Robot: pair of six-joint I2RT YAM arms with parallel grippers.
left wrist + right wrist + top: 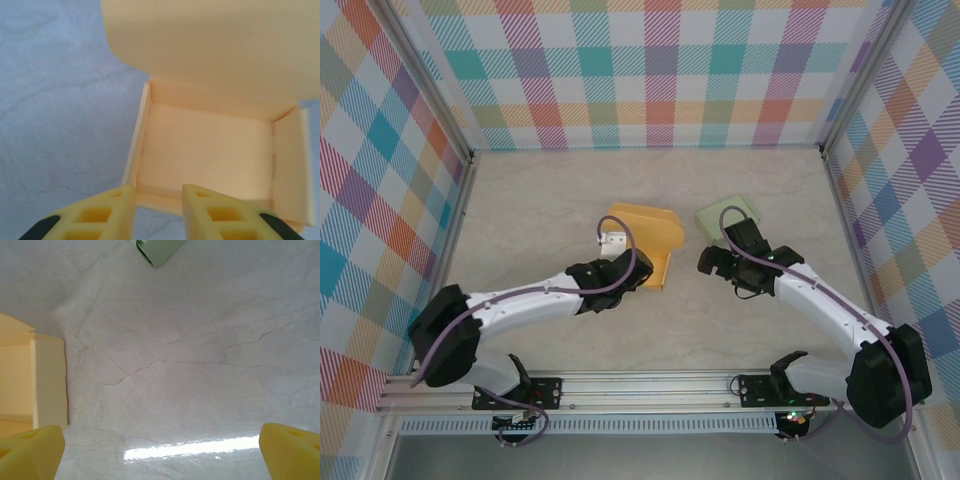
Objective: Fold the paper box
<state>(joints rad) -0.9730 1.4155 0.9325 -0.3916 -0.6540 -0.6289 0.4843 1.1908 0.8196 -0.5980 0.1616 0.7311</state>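
Note:
The yellow paper box (pixel 645 235) sits mid-table, its tray open and its lid flap (pixel 210 45) standing up at the far side. In the left wrist view I look into the tray (pixel 205 155), with side walls raised. My left gripper (pixel 159 192) is in the air above the tray's near wall, its fingers a little apart, and the wall's edge runs below the gap unpinched. It reaches toward the box from the near side (pixel 638 265). My right gripper (pixel 718 258) hovers to the right of the box, wide open over bare table (pixel 160 450), with the box's right wall (pixel 47 380) at its left.
A pale green folded paper piece (pixel 735 215) lies just behind my right gripper, and its corner (pixel 155 250) shows at the top of the right wrist view. Checked walls close the table on three sides. The metal rail (pixel 650 385) runs along the near edge.

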